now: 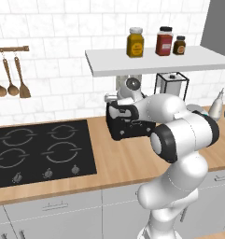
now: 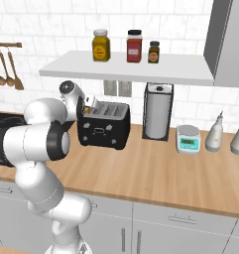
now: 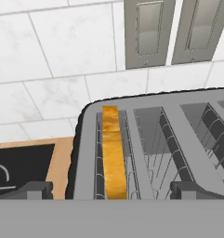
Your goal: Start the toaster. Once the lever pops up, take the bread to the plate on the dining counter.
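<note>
Wall outlets (image 3: 171, 32), bread (image 3: 112, 153) in toaster (image 3: 155, 144)

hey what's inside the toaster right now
One slice of bread stands on edge in the toaster's slot nearest the hob, crust poking up. The other slots seen from the hand show bare wire guides. The lower part of the bread is hidden down in the slot.
</note>
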You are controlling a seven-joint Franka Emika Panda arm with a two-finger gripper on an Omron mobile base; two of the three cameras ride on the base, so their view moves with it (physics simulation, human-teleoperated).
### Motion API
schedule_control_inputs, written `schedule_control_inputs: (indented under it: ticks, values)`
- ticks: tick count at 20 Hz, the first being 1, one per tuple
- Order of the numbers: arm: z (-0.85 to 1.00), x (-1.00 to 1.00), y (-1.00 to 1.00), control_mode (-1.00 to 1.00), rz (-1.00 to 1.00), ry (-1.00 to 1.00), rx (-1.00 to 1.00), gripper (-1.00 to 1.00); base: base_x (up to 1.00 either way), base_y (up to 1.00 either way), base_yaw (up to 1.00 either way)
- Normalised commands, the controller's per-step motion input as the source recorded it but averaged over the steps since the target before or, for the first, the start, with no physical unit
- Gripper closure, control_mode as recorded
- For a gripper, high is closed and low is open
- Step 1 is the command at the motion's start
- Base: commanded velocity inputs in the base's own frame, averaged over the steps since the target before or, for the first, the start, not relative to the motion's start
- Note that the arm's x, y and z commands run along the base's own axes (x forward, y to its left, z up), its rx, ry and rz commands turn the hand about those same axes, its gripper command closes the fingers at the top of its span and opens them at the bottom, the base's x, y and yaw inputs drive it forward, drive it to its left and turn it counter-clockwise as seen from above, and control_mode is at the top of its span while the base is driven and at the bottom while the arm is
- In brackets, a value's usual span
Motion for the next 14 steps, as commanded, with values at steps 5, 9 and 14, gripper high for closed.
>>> schedule_control_inputs:
  ticks: [5,9,14]
  values:
    - [-0.05,0.01,0.00,-1.00,0.00,0.00,0.00,-1.00,0.00,0.00,0.00]
    - [-0.10,0.04,0.00,-1.00,0.00,0.00,0.00,-1.00,0.00,0.00,0.00]
    - [-0.09,0.06,0.00,-1.00,0.00,0.00,0.00,-1.00,0.00,0.00,0.00]
